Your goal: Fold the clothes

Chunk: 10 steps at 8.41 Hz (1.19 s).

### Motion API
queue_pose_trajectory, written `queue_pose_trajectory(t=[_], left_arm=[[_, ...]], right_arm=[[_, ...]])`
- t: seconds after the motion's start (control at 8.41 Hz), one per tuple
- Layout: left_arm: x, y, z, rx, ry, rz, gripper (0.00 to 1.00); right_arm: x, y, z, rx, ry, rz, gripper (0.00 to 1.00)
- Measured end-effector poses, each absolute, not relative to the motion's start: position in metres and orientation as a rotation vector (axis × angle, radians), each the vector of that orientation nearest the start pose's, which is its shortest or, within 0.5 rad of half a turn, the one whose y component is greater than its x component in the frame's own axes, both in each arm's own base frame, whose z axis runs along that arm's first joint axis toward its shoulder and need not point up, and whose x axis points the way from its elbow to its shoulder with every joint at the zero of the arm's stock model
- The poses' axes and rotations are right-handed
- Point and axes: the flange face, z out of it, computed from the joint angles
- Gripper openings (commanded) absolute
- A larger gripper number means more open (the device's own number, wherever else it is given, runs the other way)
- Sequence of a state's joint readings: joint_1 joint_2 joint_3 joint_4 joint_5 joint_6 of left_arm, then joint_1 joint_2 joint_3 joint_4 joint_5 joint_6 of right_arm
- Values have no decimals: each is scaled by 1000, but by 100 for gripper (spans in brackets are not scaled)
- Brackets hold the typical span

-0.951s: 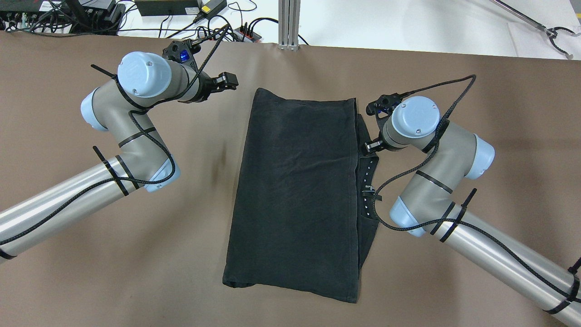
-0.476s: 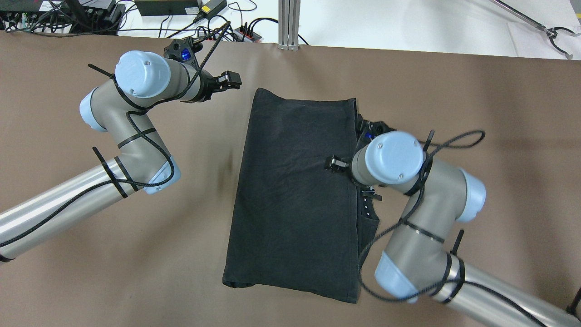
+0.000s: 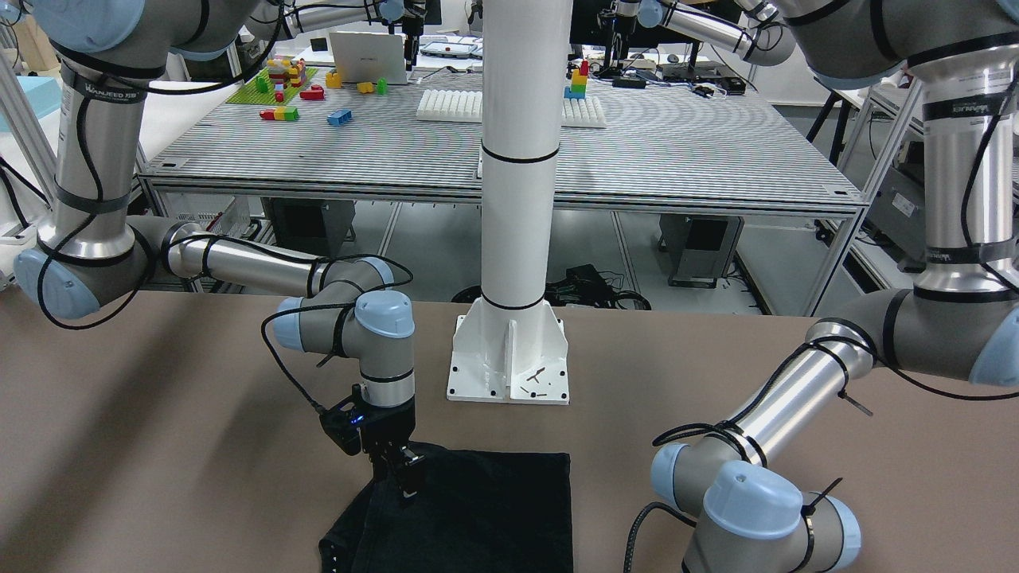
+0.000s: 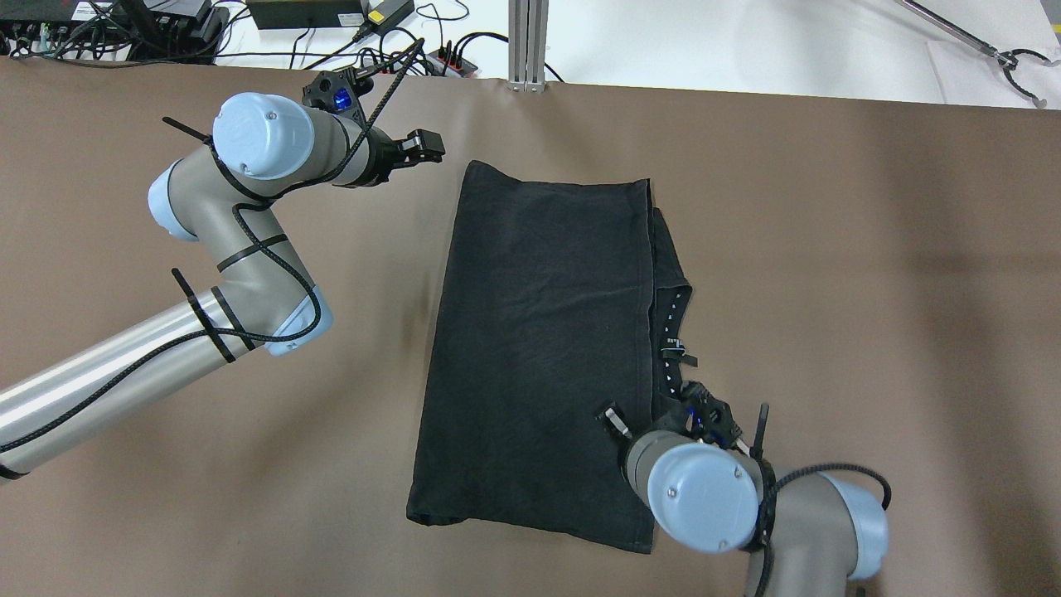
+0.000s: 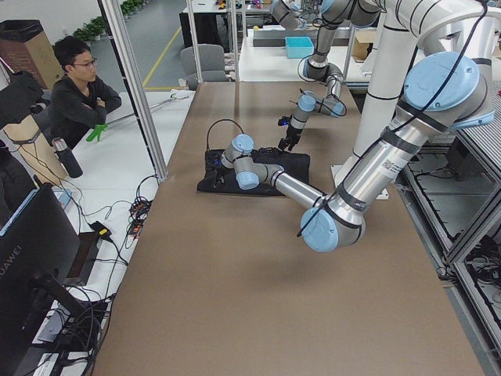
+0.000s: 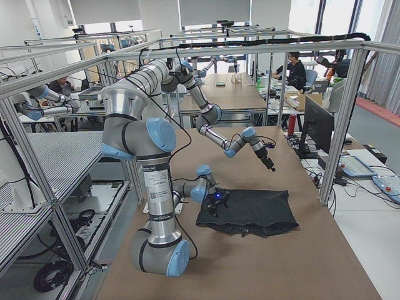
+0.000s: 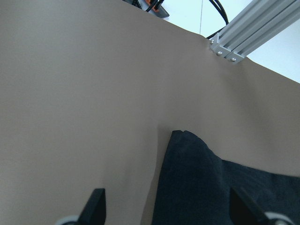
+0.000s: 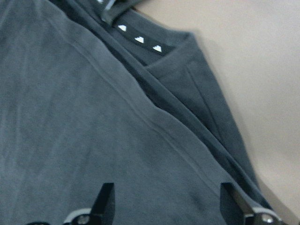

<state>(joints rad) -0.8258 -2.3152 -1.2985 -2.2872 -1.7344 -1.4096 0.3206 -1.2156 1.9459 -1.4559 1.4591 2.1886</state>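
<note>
A robotics lab: aluminium-framed workbenches (image 3: 677, 151), several robot arms (image 6: 128, 128), an operator (image 5: 78, 94) and a monitor (image 5: 31, 251).

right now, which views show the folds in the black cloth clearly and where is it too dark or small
Overhead view: the black cloth is sharp and evenly lit, creases readable, a soft shadow on the table beside its left edge. Right wrist view: washed-out grey, but hems clear. Front-facing view: near featureless black, cut off by the frame's bottom. Side views: too small.
</note>
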Motion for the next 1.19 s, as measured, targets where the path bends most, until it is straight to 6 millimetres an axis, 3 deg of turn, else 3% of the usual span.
queue_pose_trajectory(t=[0.24,0.36,0.59,0.83,1.19], left_arm=[[434,-642,239,442,1126,-484,93],[435,-642,238,444,1127,-484,93],[435,-641,236,445,1129,-483,93],[436,-641,234,446,1132,-482,93],[436,-641,234,447,1133,-482,93]], right_arm=[[-518,-273,309,-43,-870,990,78],[-520,-262,317,-47,-860,999,78],[-523,-253,324,-53,-851,1002,74],[-525,-250,323,-58,-853,1001,48],[-526,-250,323,-61,-854,1000,34]])
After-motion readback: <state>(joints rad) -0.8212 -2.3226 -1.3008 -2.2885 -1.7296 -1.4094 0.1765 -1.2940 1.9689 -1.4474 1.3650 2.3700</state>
